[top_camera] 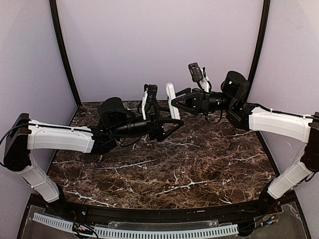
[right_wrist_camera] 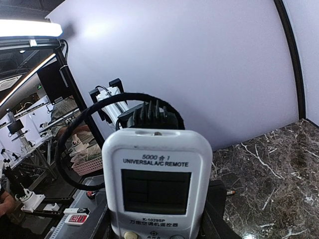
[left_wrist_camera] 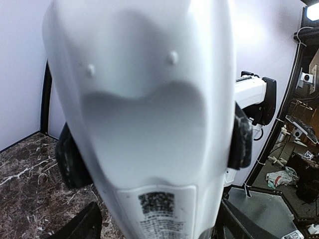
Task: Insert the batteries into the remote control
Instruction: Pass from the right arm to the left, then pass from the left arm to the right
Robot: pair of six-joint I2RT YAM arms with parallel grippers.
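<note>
The white remote control [top_camera: 171, 94] stands upright in the air above the back of the table. My right gripper [top_camera: 175, 104] is shut on its sides. In the right wrist view the remote's front [right_wrist_camera: 157, 169] faces the camera, with its dark display and the words "UNIVERSAL A/C REMOTE", in my right gripper [right_wrist_camera: 159, 226]. In the left wrist view its back [left_wrist_camera: 144, 114] fills the frame, showing a curved recess and a QR label, with the right gripper's black pads [left_wrist_camera: 241, 144] pressing on both edges. My left gripper [top_camera: 174, 128] is open just in front of the remote's lower end and holds nothing.
A small thin cylinder with an orange tip [right_wrist_camera: 227, 191] lies on the dark marble table [top_camera: 199, 159] behind the remote; I cannot tell if it is a battery. Purple walls close in the back and sides. Black curved frame posts [top_camera: 62, 50] stand at the corners.
</note>
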